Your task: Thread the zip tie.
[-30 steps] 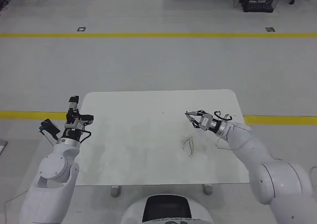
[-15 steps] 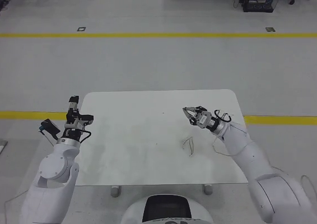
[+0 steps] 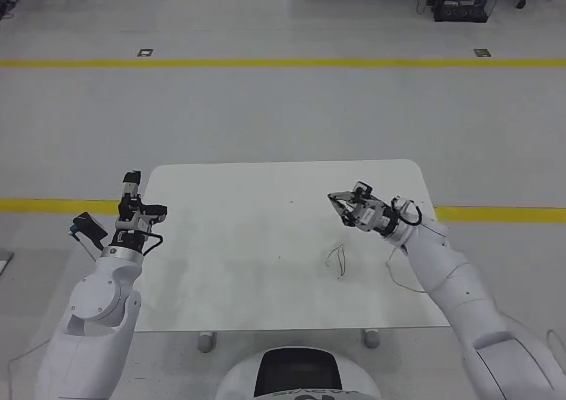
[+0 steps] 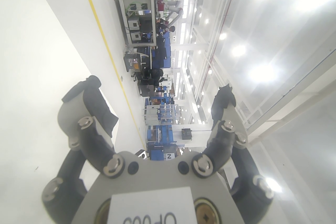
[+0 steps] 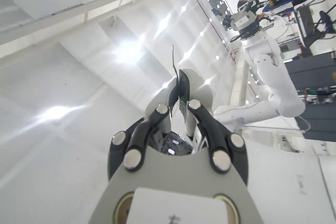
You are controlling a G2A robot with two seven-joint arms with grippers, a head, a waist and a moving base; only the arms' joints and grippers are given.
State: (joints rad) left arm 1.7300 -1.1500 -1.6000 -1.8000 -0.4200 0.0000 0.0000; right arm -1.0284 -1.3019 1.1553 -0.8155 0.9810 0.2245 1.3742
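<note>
Hovering over the white table (image 3: 253, 290) at about 2 o'clock from its middle, the right gripper (image 3: 334, 201) has its jaws clenched on a zip tie (image 5: 173, 58). The tie's thin dark tail juts past the fingertips. The left gripper (image 3: 141, 197) stands at the table's 9 o'clock edge, pointing up with its jaws released wide. The two grippers are well apart, with most of the tabletop's width between them. A small tangle of thin strips (image 3: 338, 259) lies on the surface at 6 o'clock from the right gripper, inside the 3 o'clock edge. Grey floor surrounds the table, crossed by yellow floor lines (image 3: 263, 63).
</note>
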